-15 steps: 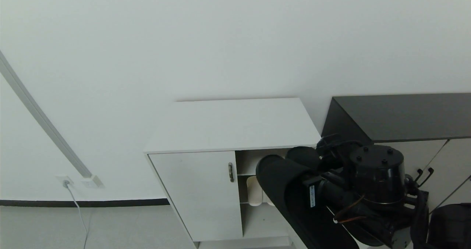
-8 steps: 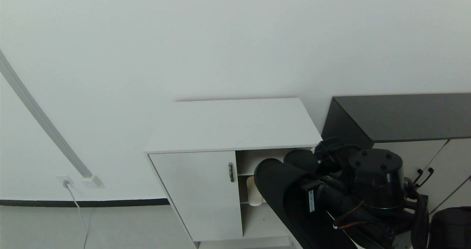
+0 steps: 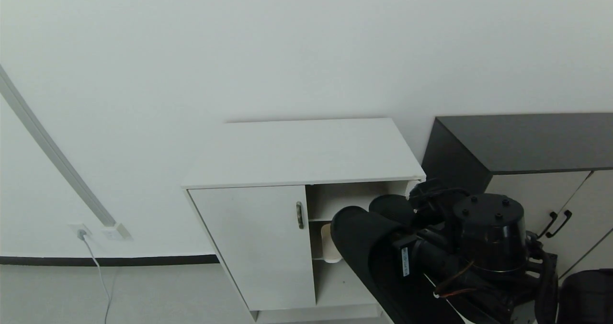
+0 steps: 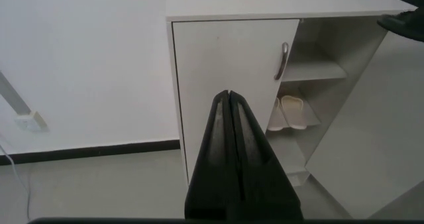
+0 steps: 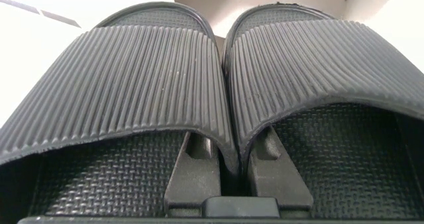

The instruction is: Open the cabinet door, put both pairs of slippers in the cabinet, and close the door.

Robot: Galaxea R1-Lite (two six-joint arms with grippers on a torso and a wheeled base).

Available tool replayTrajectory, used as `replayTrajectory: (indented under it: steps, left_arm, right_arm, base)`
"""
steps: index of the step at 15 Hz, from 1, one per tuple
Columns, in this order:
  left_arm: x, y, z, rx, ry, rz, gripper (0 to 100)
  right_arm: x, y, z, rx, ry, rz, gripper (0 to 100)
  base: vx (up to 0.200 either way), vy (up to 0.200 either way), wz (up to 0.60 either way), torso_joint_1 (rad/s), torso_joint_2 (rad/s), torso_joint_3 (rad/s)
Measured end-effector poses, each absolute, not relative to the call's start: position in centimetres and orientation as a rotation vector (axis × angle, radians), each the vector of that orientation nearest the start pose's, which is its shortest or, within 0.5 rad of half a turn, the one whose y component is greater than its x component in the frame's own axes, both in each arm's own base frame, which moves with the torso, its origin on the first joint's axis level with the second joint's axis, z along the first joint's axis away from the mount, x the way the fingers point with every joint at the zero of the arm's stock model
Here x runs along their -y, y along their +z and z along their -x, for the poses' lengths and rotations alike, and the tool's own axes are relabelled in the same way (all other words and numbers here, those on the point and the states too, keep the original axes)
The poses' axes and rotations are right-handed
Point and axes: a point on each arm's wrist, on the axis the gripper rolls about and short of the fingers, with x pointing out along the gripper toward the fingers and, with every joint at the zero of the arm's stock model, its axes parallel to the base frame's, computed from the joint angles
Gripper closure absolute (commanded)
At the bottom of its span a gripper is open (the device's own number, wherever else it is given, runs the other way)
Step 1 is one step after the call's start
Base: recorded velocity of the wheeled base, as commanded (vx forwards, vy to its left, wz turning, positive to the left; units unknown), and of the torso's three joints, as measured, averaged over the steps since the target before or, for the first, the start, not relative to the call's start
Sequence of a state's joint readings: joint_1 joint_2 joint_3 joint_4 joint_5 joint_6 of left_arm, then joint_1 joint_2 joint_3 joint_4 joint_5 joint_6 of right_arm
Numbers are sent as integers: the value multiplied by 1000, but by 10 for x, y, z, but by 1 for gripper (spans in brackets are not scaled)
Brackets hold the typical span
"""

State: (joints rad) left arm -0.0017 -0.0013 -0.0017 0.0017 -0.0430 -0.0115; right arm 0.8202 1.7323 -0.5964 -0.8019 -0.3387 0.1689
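Observation:
A white cabinet [image 3: 301, 147] stands against the wall, its left door [image 3: 254, 242] shut and its right half open. A cream pair of slippers [image 3: 330, 245] rests on the middle shelf, also seen in the left wrist view as the cream pair [image 4: 291, 111]. My right gripper [image 5: 225, 161] is shut on a black pair of slippers [image 5: 218, 85], pinching their inner edges. The black slippers [image 3: 368, 228] hang just in front of the open compartment. My left gripper [image 4: 228, 151] is shut on nothing, held back from the cabinet and facing its shut door. The open right door [image 4: 371, 138] swings out beside the shelves.
A dark-topped cabinet [image 3: 527, 142] with black handles [image 3: 558, 221] stands right beside the white one. A wall socket with a cable [image 3: 79, 231] sits low on the left wall, and a slanted trunking strip [image 3: 48, 147] runs above it. Bare floor [image 3: 119, 290] lies left of the cabinet.
The right arm shifted the black slippers slightly left. Then the head camera moved, so the cabinets sit a little higher in the picture.

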Motion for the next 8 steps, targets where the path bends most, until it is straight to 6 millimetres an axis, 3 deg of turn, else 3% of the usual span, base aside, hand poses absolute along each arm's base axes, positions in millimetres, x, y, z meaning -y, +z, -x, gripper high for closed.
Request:
replayTrajectory:
  steps: [8]
  left_arm:
    - [1,76,23,1,-45,12,100]
  right_arm:
    - [-204,136,-200,-324,450,22,100]
  base:
    - [0,0,0,-209,495,287]
